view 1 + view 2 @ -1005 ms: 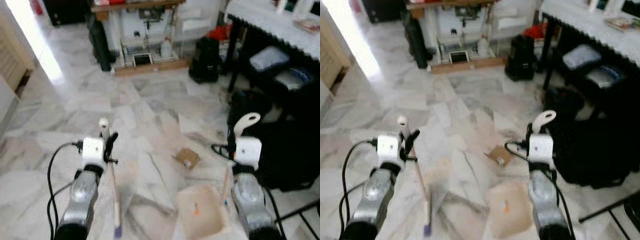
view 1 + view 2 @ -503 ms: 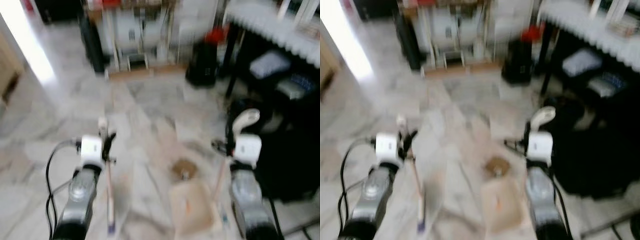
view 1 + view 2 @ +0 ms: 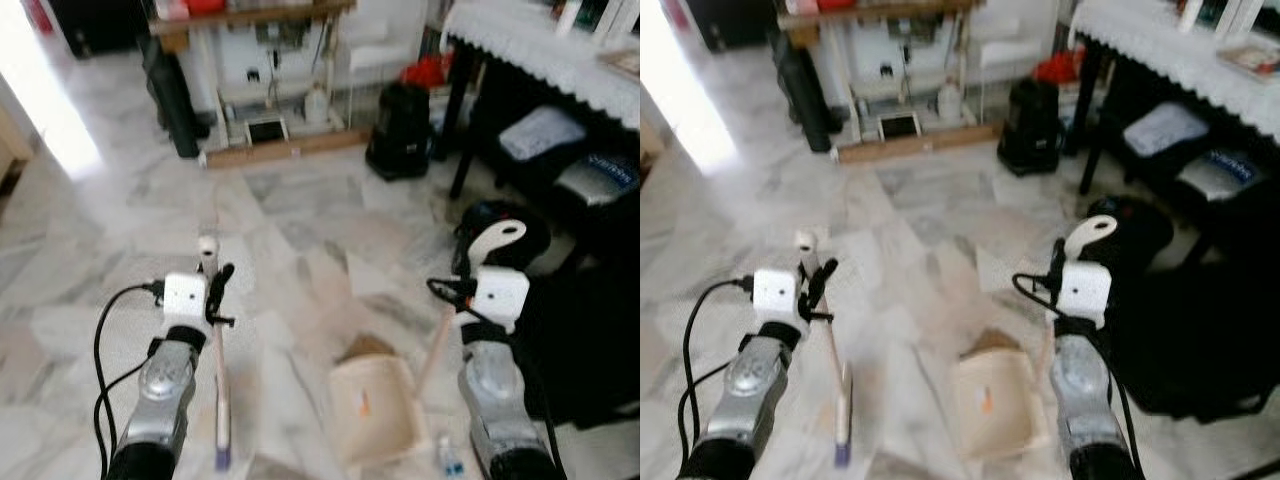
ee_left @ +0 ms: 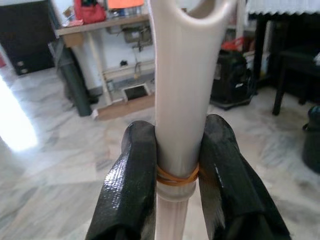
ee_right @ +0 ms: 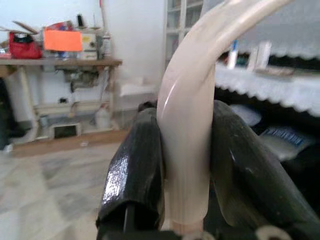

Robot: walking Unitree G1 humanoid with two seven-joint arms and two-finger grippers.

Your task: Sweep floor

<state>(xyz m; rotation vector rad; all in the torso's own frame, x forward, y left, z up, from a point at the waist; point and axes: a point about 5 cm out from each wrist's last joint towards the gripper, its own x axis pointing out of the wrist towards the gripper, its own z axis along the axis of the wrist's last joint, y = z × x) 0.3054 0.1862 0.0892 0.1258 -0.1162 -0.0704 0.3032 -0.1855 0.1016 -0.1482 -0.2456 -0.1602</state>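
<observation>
The left gripper [image 4: 177, 165] has its two black fingers [image 4: 131, 180] pressed tight against the pale handle of the broom [image 3: 219, 380], just above an orange rubber band, so its hold is firm; the broom's shaft runs down to the marble floor [image 3: 300, 200] ahead of the left arm, with its purple tip low near the robot. The right gripper [image 5: 185, 165] is likewise clamped around the curved cream handle of the dustpan [image 3: 375, 405], and the pan sits flat on the floor between the two arms, its open mouth facing left, toward the broom. A brown scrap of cardboard [image 3: 365, 347] lies right at the pan's far side, partly overlapped by it, and a small orange speck rests inside the pan. To do this step well, I judge the pan's lip should be kept flush against the tile while the broom comes round behind the cardboard and draws it inward with a short, low stroke, since a lifted lip would let the scrap slide under
</observation>
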